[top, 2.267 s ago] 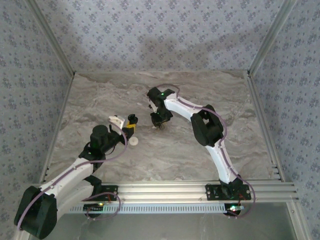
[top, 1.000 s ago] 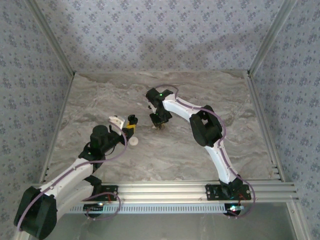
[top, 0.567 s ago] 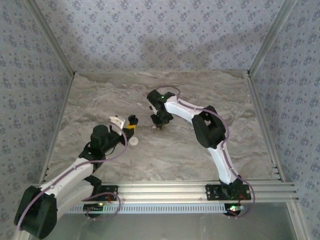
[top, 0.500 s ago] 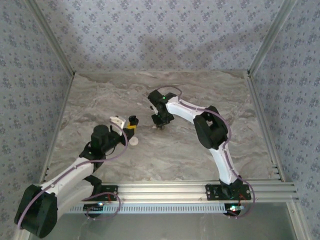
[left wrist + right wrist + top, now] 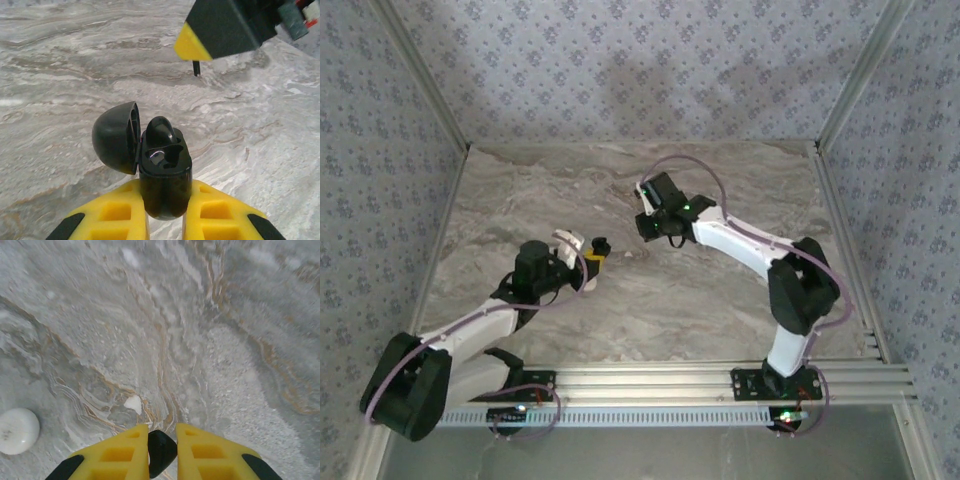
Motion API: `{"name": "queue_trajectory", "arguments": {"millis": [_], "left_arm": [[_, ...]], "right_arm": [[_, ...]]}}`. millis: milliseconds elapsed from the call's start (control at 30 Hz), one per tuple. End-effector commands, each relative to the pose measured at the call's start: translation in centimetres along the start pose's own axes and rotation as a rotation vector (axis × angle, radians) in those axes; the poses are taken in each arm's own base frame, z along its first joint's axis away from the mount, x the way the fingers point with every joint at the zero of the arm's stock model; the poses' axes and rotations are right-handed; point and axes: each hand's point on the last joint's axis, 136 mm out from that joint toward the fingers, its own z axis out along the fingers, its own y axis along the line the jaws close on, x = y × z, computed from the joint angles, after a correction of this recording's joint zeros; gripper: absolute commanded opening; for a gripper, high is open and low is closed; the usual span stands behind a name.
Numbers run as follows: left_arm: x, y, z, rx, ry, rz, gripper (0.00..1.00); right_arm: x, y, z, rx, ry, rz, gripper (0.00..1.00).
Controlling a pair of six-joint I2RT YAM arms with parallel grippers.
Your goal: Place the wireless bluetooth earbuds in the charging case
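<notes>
I have the left arm lying low from its base at 7 o'clock on the marbled table. It stretches toward 1 o'clock, and the wrist then bends toward 3 o'clock. The left gripper sits just left of the table's middle, its yellow fingers clamped on the lower body of the charging case. The case is black, not white, and stands upright between the pads with its mouth facing up. Its lid is swung open to 9 o'clock. 1 black earbud is seated in the far socket, and the near socket shows a glossy bottom.

The right arm rises from its base at 5 o'clock to a high elbow. Its forearm then runs toward 10 o'clock, and the wrist tips down. The right gripper hangs above the table at about 2 o'clock from the case, near it but apart. On the right wrist camera its 2 yellow fingers are pinched tight on a small rounded black piece, which I take to be the second earbud. From the left wrist camera a thin dark stem hangs beneath that gripper.

On the table under the right gripper, a white round puck lies at 9 o'clock of the fingertips. A small white chip lies at 11 o'clock, just beyond them.
</notes>
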Motion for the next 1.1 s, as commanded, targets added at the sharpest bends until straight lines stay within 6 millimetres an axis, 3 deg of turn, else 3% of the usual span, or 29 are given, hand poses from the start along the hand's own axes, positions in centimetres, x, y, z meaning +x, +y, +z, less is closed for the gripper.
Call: {"name": "queue_trajectory", "arguments": {"millis": [0, 267, 300, 567, 1067], "left_arm": [[-3.4, -2.3, 0.6, 0.119, -0.079, 0.056, 0.10], [-4.5, -4.4, 1.8, 0.254, -0.074, 0.091, 0.09], [-4.6, -4.6, 1.9, 0.265, -0.075, 0.093, 0.09], [-5.3, -5.7, 2.5, 0.342, -0.080, 0.098, 0.09], [-6.0, -7.0, 2.4, 0.413, -0.099, 0.106, 0.09]], "right_arm": [[-2.2, 0.3, -2.6, -0.002, -0.133, -0.042, 0.19], [-3.0, 1.3, -7.3, -0.050, -0.267, -0.094, 0.19], [-1.8, 1.3, -7.0, -0.059, -0.247, -0.105, 0.19], [-1.2, 3.6, -9.8, -0.164, -0.324, -0.186, 0.19], [-1.4, 6.7, -10.3, -0.239, -0.359, -0.269, 0.19]]}}
